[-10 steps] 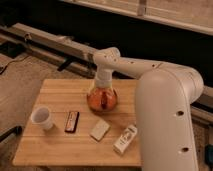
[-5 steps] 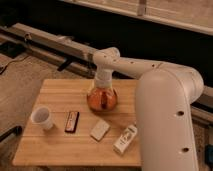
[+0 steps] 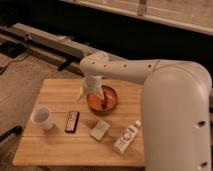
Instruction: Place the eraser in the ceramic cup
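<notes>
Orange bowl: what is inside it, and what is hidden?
The hand hangs over the orange bowl. A dark object shows inside on its right; the hand covers the left part. The eraser lies outside, on the table.

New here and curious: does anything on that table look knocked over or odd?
Only the white bottle lies on its side near the front edge. The gripper hangs over the orange bowl; nothing looks spilled.
</notes>
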`<act>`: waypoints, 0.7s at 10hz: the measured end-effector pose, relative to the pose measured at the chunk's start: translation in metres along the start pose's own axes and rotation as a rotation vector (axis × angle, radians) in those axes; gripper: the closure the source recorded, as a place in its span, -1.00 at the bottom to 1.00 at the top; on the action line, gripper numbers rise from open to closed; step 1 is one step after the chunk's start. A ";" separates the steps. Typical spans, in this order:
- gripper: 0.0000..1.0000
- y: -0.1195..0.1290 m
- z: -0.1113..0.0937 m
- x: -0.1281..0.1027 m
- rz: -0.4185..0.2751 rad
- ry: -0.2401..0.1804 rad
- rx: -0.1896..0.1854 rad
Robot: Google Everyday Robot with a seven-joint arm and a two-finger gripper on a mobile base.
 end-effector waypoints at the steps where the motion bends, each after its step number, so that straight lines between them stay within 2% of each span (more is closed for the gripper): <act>1: -0.60 0.032 0.000 0.020 -0.032 -0.020 -0.005; 3: -0.60 0.075 0.006 0.041 -0.080 -0.031 -0.004; 5: -0.60 0.127 0.025 0.051 -0.164 -0.034 0.031; 7: -0.60 0.144 0.041 0.051 -0.197 -0.025 0.078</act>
